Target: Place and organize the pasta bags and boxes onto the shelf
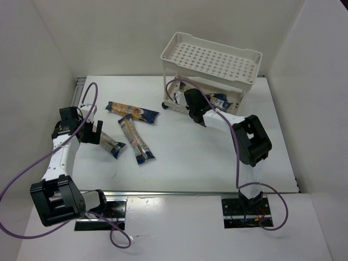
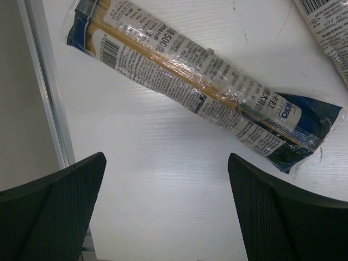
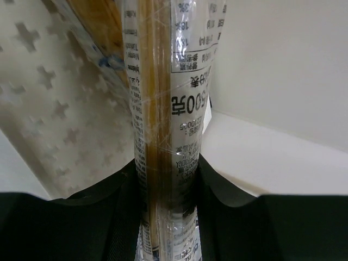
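Note:
The cream-white shelf (image 1: 212, 58) stands at the back of the table, its top tray bare. My right gripper (image 1: 197, 115) is at the lower tier and is shut on a spaghetti packet (image 3: 168, 109) that runs straight out between the fingers. Another packet (image 3: 95, 24) lies beside it over the perforated tray (image 3: 49, 109). A blue packet end (image 1: 220, 100) shows in the lower tier. Three packets lie on the table at left (image 1: 132, 112) (image 1: 137, 140) (image 1: 111, 145). My left gripper (image 1: 89, 131) is open just short of the nearest one (image 2: 201, 81), its jaws wide and empty (image 2: 166, 212).
The table's left edge has a metal rail (image 2: 46, 81) close to my left gripper. A second packet's corner (image 2: 326, 27) shows at the top right of the left wrist view. White walls enclose the table at back and sides.

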Controlling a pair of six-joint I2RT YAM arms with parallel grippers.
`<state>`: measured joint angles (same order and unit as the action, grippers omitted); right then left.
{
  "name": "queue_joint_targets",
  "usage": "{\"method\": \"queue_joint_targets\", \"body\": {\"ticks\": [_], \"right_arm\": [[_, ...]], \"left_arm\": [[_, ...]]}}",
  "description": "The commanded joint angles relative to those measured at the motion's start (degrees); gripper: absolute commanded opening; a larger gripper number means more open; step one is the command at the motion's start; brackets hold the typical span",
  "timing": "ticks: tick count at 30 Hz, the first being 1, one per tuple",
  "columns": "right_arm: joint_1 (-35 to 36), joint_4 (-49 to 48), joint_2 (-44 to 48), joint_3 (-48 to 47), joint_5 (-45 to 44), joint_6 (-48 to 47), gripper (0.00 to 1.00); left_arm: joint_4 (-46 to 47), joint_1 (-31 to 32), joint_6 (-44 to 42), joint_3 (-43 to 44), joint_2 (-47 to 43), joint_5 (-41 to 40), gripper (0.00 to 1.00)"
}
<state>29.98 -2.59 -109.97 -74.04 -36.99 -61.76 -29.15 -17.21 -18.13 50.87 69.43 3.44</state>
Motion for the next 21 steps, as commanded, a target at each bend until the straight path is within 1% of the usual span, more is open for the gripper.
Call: {"method": "queue_joint_targets", "body": {"ticks": [1, 2, 3, 5, 6, 7, 10, 20, 21], "right_arm": [[-0.53, -12.18, -0.93, -6.99, -0.36, -5.04, 0.04], [-0.53, -11.39, -1.64, -7.95, -0.36, -4.43, 0.13], [-1.23, -10.69, -2.34, -9.35, -0.36, -4.42, 0.34], [-1.85, -10.15, -3.05, -9.98, 0.17, -4.42, 0.65], [-1.85, -10.15, -3.05, -9.98, 0.17, -4.42, 0.69], [-1.85, -10.15, -3.05, -9.98, 0.17, -4.42, 0.80], [-1.85, -8.23, -3.05, -9.98, 0.69, -4.42, 1.00], [-1.32, -5.94, 3.09, -7.35, 0.69, -0.91, 1.00], [-1.32, -5.94, 3.10, -6.82, 0.69, -0.91, 0.98]], "left_arm": [[1.02, -0.37, -1.38, 0.37, -0.35, -0.01, 1.00], [1.54, -0.37, -1.38, 0.37, -0.35, -0.01, 1.00], [1.55, -0.37, -1.90, 0.37, -0.35, -0.01, 1.00], [1.55, -0.37, -1.91, 0.37, -0.35, -0.01, 1.00], [1.55, -0.37, -1.91, -0.15, -0.35, -0.01, 1.00], [2.07, -0.37, -1.91, -0.16, -0.35, -0.01, 1.00], [2.08, -0.37, -1.91, -0.16, -0.35, 0.51, 1.00], [3.74, -0.37, -2.44, -0.69, -0.35, 1.04, 1.00], [3.75, -0.37, -2.44, -0.69, -0.35, 1.04, 1.00]]}}
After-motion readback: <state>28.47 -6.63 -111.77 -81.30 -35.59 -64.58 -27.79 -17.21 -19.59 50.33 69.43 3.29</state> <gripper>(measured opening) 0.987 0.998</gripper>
